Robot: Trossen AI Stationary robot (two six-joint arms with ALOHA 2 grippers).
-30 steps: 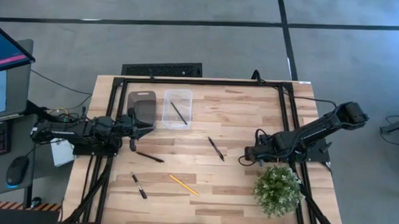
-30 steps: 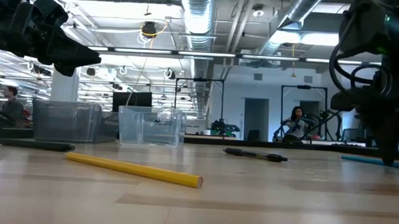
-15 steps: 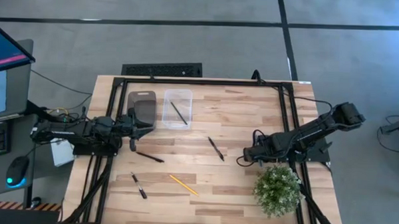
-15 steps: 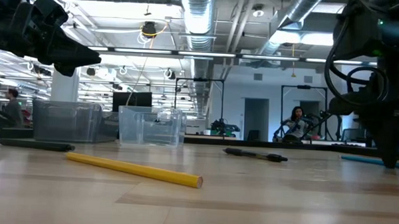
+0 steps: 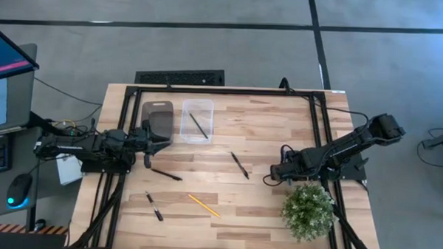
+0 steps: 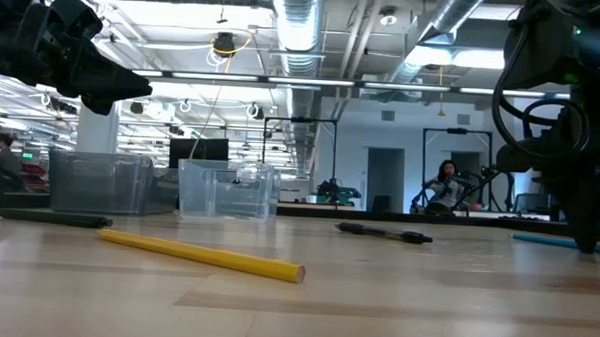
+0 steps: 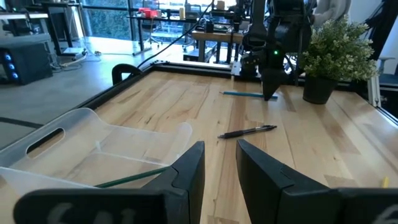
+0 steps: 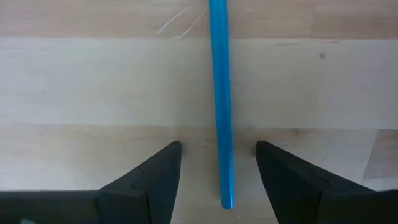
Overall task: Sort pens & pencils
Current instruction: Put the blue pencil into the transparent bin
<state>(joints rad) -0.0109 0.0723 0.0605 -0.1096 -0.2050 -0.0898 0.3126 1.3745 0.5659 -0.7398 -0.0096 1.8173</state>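
The blue pencil [image 8: 219, 93] lies flat on the table between the open fingers of my right gripper [image 8: 217, 149], which points down over it near the plant without touching it. In the high view my right gripper [image 5: 270, 176] hides this pencil. The yellow pencil [image 5: 204, 205] lies near the near edge. A dark pencil [image 5: 198, 125] lies in the clear bin [image 5: 186, 108]. Three black pens [image 5: 240, 165] [image 5: 166, 174] [image 5: 154, 206] lie on the wood. My left gripper [image 5: 162, 142] hovers open beside the dark tray [image 5: 159, 107].
A potted plant [image 5: 307, 210] stands at the near right corner, close beside my right gripper. The dark tray and the clear bin sit side by side at the far left of the table. A black frame rail [image 5: 223, 90] runs around the tabletop. Bare wood lies in the middle.
My right arm has barely moved over the blue pencil. The pens, pencils and bins lie where they were.
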